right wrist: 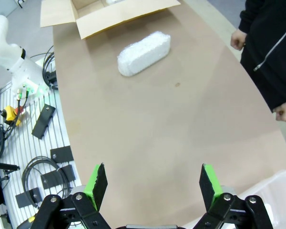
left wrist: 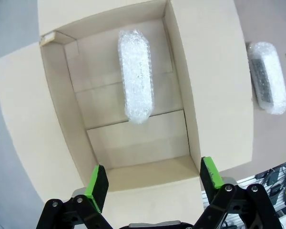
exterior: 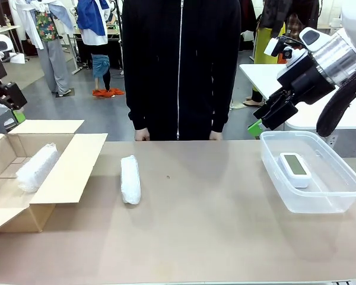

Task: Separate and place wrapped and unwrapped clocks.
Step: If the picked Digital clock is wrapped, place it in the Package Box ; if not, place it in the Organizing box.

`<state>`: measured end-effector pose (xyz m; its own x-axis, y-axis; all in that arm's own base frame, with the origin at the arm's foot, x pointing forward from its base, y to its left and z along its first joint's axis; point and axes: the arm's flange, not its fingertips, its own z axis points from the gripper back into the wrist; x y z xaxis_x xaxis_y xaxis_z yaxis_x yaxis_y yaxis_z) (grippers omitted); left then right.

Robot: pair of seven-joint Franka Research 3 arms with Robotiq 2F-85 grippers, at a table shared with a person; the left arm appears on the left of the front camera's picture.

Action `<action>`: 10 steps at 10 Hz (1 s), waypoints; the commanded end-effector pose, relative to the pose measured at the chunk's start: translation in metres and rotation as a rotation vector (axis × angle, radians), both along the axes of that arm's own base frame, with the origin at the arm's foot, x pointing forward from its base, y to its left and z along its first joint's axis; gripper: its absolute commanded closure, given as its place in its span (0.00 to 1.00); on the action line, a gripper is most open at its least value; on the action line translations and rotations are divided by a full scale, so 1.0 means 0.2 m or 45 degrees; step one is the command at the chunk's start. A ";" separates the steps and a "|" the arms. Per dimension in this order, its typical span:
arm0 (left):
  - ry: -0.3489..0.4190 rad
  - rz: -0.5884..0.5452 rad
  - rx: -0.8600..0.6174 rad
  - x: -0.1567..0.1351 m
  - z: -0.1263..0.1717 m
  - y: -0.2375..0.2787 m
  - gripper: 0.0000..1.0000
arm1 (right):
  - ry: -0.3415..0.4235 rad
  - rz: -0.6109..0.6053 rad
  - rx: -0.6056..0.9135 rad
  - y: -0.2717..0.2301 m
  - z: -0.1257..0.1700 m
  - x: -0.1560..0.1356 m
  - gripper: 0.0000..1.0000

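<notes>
One wrapped bundle [exterior: 37, 167] of white bubble wrap lies inside the open cardboard box [exterior: 71, 172] at the left. In the left wrist view the same bundle [left wrist: 136, 76] lies on the box floor, below my open, empty left gripper [left wrist: 152, 176]. A second wrapped bundle [exterior: 130, 179] lies on the table just right of the box; the right wrist view has it too [right wrist: 144, 53]. The unwrapped clock [exterior: 295, 169], white with a grey-green screen, lies in the clear plastic bin [exterior: 338, 196] at the right. My right gripper [exterior: 264, 122] hangs open above the bin's far left corner, holding nothing.
A person in a black zip jacket stands at the far edge, hands [exterior: 142, 135] resting at the table edge. The box flaps [exterior: 47, 126] are spread open. Cables and brackets [right wrist: 43, 119] sit off the robot's side of the table. A white table [exterior: 267, 77] stands behind the right arm.
</notes>
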<state>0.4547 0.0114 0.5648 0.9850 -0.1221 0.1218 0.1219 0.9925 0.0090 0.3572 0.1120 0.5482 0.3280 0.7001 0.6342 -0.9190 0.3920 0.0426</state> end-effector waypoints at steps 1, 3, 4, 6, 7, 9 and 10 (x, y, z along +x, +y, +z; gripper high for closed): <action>0.026 0.056 0.024 0.00 -0.01 -0.03 0.00 | -0.002 0.023 -0.010 -0.01 0.00 0.00 0.00; 0.005 0.016 0.000 -0.02 0.01 -0.01 0.00 | -0.002 0.023 -0.010 -0.01 0.00 0.00 0.00; 0.005 0.016 0.000 -0.02 0.01 -0.01 0.00 | -0.002 0.023 -0.010 -0.01 0.00 0.00 0.00; 0.005 0.016 0.000 -0.02 0.01 -0.01 0.00 | -0.002 0.023 -0.010 -0.01 0.00 0.00 0.00; 0.005 0.016 0.000 -0.02 0.01 -0.01 0.00 | -0.002 0.023 -0.010 -0.01 0.00 0.00 0.00; 0.005 0.016 0.000 -0.02 0.01 -0.01 0.00 | -0.002 0.023 -0.010 -0.01 0.00 0.00 0.00; 0.005 0.016 0.000 -0.02 0.01 -0.01 0.00 | -0.002 0.023 -0.010 -0.01 0.00 0.00 0.00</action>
